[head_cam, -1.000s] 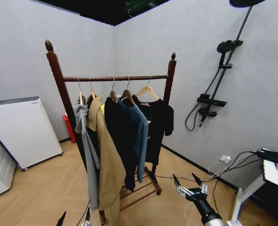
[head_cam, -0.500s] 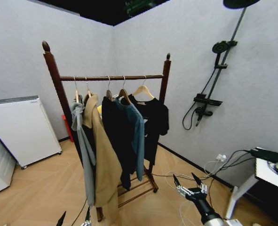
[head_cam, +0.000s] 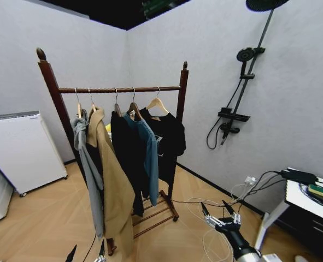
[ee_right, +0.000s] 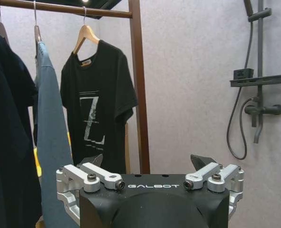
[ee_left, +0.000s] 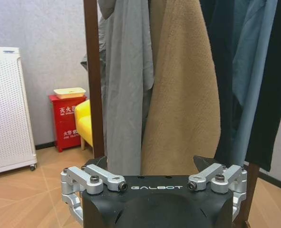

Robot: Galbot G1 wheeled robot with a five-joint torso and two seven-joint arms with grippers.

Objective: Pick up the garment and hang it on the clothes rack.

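Black T-shirt garment (head_cam: 166, 136) hangs on the clothes rack (head_cam: 181, 98).
Right tool (head_cam: 221, 214) open, empty, low; left tool (ee_left: 152, 168) open.

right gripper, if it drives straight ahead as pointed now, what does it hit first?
Probably the black T-shirt on the clothes rack, or the post beside it. The open right gripper points about there with nothing between. Depth is hard to judge; it could pass into the wall beyond.

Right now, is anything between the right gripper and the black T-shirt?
Nothing solid: in the right wrist view, open air lies between the open right gripper and the T-shirt hanging on the rack.
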